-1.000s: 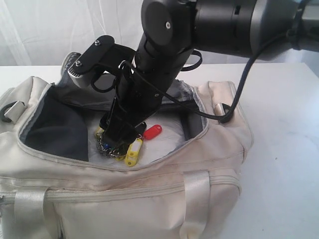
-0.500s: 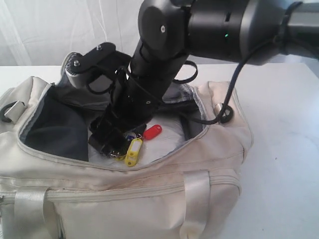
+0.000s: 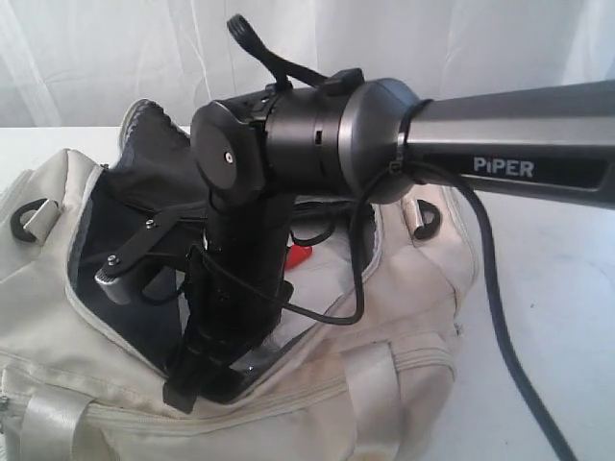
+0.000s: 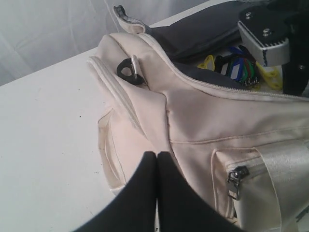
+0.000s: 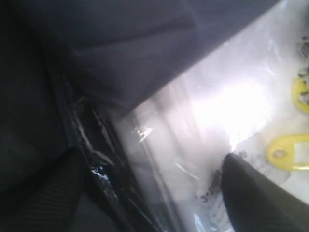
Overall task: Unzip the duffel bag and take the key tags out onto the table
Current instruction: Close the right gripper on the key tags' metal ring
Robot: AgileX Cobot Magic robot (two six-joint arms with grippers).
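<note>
The cream duffel bag lies unzipped on the white table, showing its dark grey lining. My right gripper reaches down inside the bag near its front left wall. It is open, with its fingers spread over a clear plastic-wrapped packet and nothing between them. The key tags lie in the bag beside it, and yellow tags sit just off one finger. A red tag peeks out behind the arm. My left gripper is shut and empty, high above the bag's end.
The right arm and its cable hang over the bag opening and hide most of it. A black D-ring sits on the bag's end and a metal zipper pull on the side pocket. Bare table extends past the bag's end.
The right arm has swung toward the front left of the bag. Its gripper has left the key tags, which remain inside the bag.
</note>
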